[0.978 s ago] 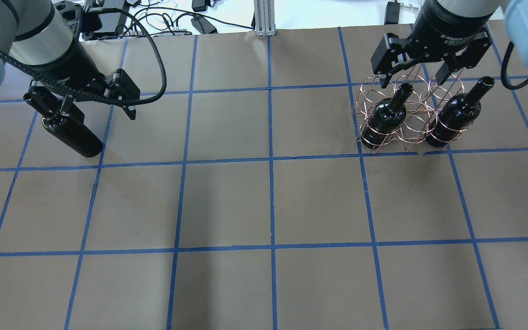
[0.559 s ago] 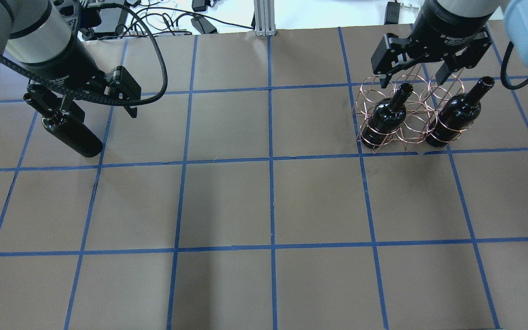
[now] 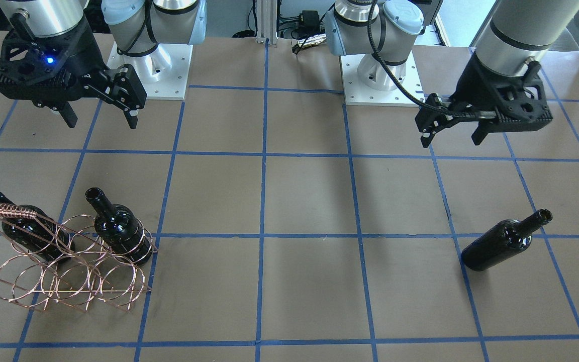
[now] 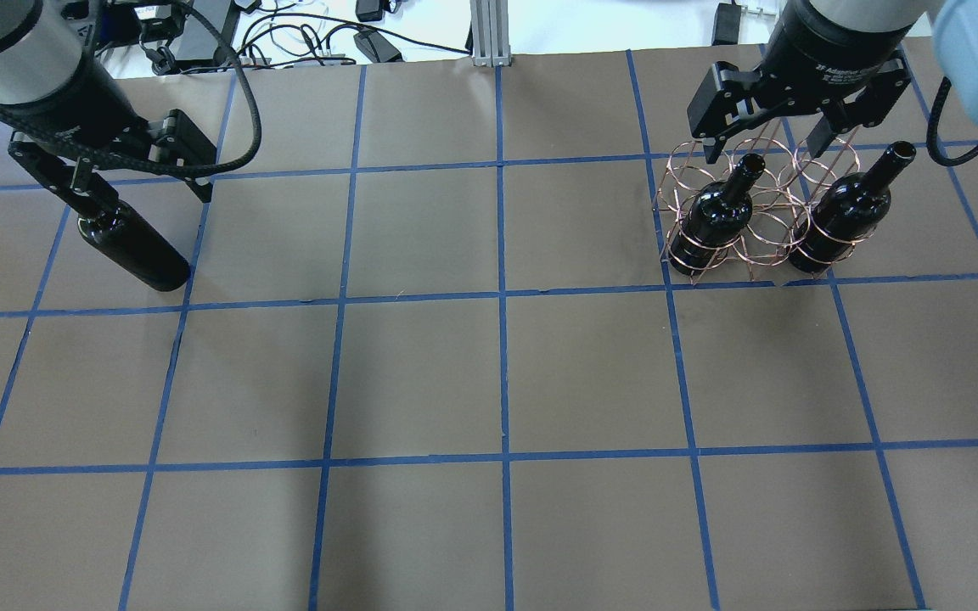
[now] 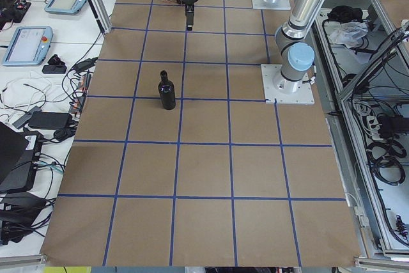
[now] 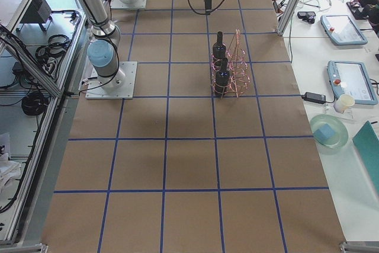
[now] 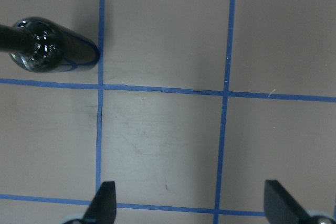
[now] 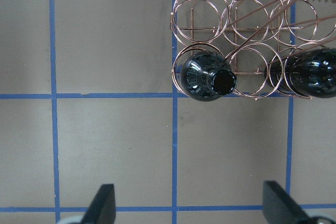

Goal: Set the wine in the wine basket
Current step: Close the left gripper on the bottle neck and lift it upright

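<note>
The loose wine bottle (image 4: pixel 134 252) is glossy black and stands upright on the table at the left; it also shows in the front view (image 3: pixel 504 242) and the left wrist view (image 7: pixel 48 45). My left gripper (image 4: pixel 141 193) is open and empty, held above the table with the bottle outside its jaws, off to one side (image 7: pixel 190 198). The copper wire wine basket (image 4: pixel 752 174) stands at the right with two black bottles (image 4: pixel 716 214) (image 4: pixel 848 210) in its rings. My right gripper (image 4: pixel 765 151) is open and empty above the basket (image 8: pixel 202 9).
The table is brown paper with a blue tape grid (image 4: pixel 502 297). Cables and power bricks (image 4: pixel 319 38) lie beyond the far edge. The arm bases (image 3: pixel 380 75) stand at the robot's side of the table.
My left gripper has moved left and a little toward the far edge, still open. The loose bottle, the basket and the right arm have not moved.
</note>
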